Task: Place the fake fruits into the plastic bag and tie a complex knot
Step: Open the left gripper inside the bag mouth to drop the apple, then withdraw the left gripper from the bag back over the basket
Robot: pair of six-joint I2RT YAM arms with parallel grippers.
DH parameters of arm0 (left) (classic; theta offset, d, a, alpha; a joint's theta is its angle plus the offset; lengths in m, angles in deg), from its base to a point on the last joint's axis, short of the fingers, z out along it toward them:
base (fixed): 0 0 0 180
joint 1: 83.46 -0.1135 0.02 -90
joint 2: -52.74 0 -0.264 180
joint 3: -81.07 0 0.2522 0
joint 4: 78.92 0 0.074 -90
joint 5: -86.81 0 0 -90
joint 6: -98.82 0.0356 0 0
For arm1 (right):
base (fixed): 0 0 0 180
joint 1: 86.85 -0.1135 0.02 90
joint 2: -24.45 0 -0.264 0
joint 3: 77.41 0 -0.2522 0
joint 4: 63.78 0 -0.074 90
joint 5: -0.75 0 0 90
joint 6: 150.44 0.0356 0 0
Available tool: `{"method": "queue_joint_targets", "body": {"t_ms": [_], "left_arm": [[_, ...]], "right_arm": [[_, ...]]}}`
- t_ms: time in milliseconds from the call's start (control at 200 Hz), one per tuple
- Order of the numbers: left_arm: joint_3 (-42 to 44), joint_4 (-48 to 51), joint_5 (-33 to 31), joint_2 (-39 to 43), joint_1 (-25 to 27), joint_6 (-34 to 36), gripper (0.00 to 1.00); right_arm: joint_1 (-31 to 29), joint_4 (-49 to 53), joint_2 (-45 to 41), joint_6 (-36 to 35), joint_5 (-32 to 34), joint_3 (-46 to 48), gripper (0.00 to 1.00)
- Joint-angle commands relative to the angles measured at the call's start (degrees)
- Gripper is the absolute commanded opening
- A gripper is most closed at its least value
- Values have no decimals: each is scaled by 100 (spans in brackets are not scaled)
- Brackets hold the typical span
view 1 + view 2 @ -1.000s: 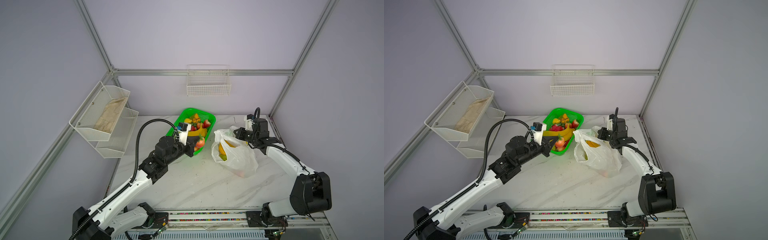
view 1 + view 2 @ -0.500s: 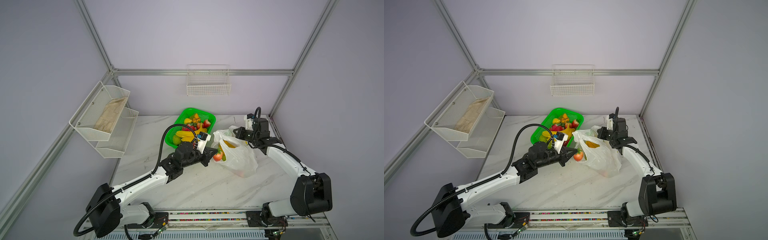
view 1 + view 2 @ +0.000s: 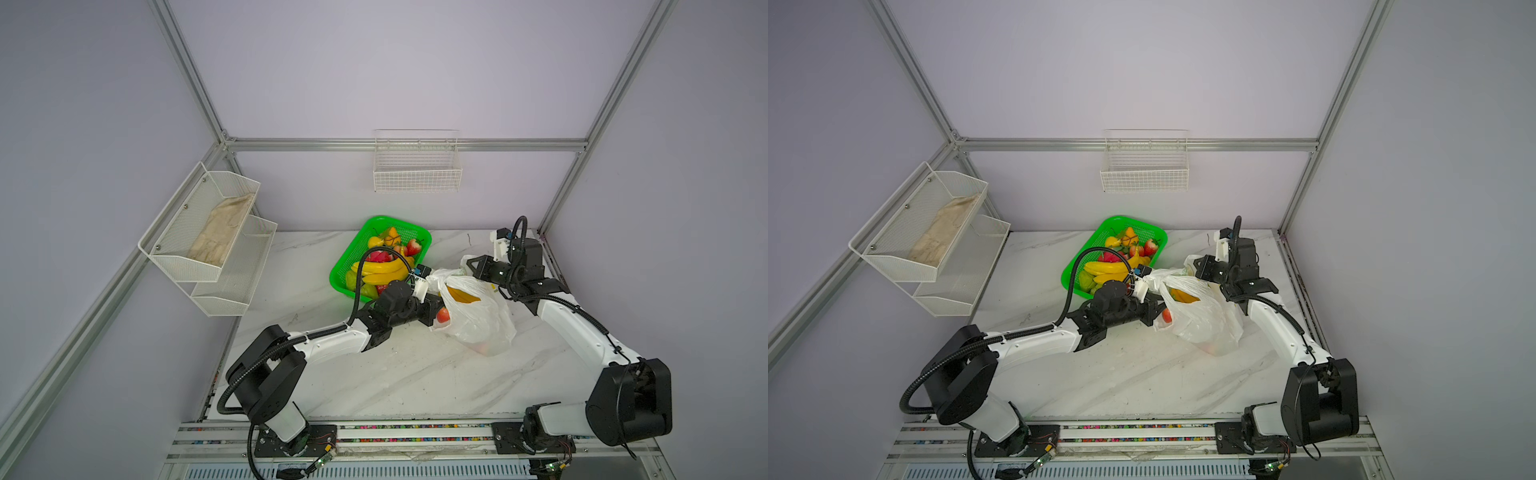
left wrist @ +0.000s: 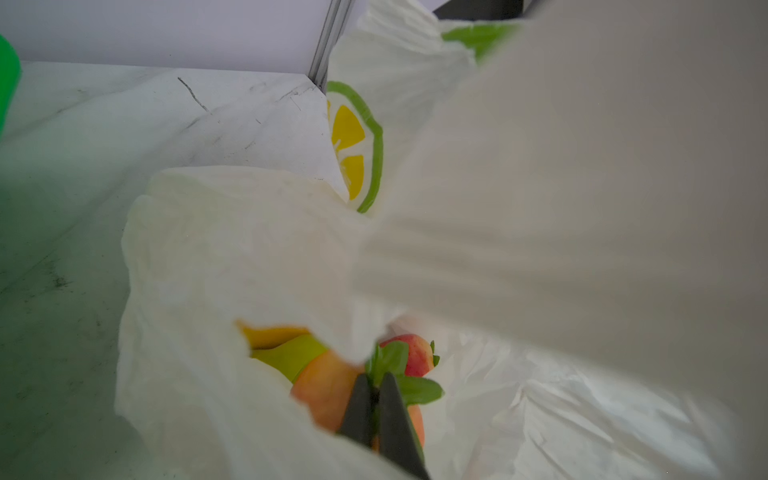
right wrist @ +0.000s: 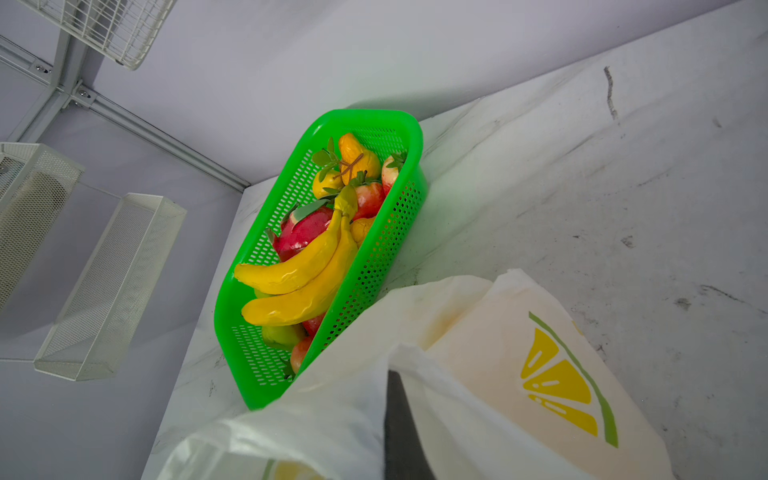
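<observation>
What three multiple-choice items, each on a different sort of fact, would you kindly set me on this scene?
1. Where is the basket?
A) hanging on the wall
B) left of the bag and farther back
C) in front of the bag

2. What colour is the slice print on the bag?
A) blue
B) red
C) yellow, green-rimmed

3. What is the left pincer doing?
A) shut on a red fruit's leaves at the bag's mouth
B) open above the basket
C) shut on a banana

Answers:
1 B: both top views show it behind and left of the bag.
2 C: the right wrist view shows yellow segments with a green rim.
3 A: the left wrist view shows it closed, pinching green leaves amid the bag's plastic.
</observation>
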Motion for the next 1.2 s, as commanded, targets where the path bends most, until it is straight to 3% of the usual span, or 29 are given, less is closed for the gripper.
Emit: {"method": "queue_joint_targets", "body": {"t_ms": [0,290,450,810,1195], "left_arm": [[-670,-419,241,-156,125,-51,8],[-374,-213,176,-13,101,387,39],[-310,91,198,272,13,612,49],[86,1003,591,1210,-426,1016,64],[400,1653,1292,2262,-1136,1061,71]], "right_arm": [[20,-107,-135,22,-57,75,0],[25,-31,-100,-143,86,57,0],[23,-19,-100,-155,136,79,0],[20,17,-31,-185,409,51,0],[20,96,145,-189,473,-173,0]]}}
